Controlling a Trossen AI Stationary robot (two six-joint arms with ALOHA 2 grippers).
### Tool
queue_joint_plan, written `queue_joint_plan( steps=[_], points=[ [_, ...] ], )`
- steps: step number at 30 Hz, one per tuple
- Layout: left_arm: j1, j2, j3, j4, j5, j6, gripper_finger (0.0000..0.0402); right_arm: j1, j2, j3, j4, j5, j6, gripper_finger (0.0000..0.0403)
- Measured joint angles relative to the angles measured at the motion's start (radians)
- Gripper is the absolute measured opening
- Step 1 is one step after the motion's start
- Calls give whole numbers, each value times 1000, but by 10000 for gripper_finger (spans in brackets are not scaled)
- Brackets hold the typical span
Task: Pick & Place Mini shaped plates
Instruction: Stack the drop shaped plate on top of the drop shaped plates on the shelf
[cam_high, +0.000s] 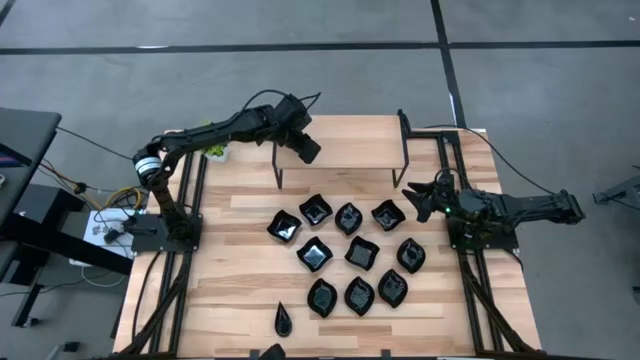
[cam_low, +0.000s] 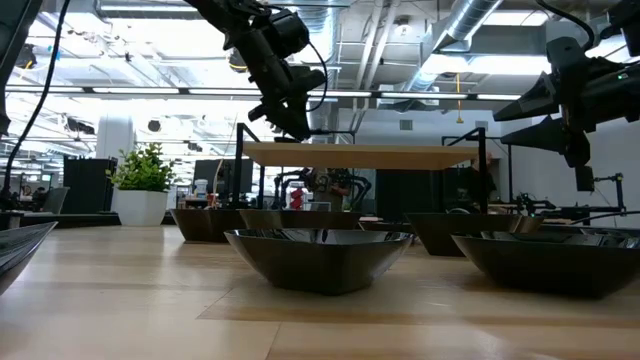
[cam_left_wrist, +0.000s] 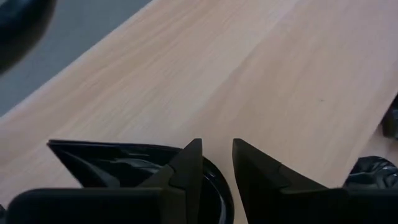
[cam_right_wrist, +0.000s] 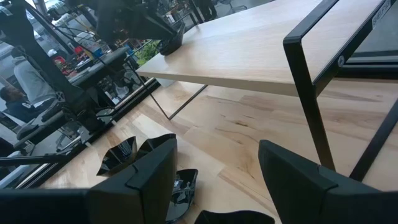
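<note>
Tabletop (cam_high: 240, 290): pale wood planks, with a raised wooden shelf (cam_high: 345, 140) across the upper centre.
Mini shaped plates (cam_high: 347, 255): glossy black, clustered centre to lower centre; one teardrop (cam_high: 284, 320) apart at lower left.
Left claw (cam_high: 305, 150): over the shelf's left end, parted just above a black plate (cam_left_wrist: 118, 171).
Right claw (cam_high: 418, 198): spread wide, empty, above the cluster's right edge.
</note>
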Motion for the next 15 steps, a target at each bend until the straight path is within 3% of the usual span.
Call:
queue_joint_plan(
  steps=[8, 15],
  points=[
    [-5, -58, 0, 7, -12, -3, 90, 0, 0, 0, 0, 0, 0, 221],
    [-35, -210, -2, 15, -71, -29, 90, 0, 0, 0, 0, 0, 0, 221]
  ],
)
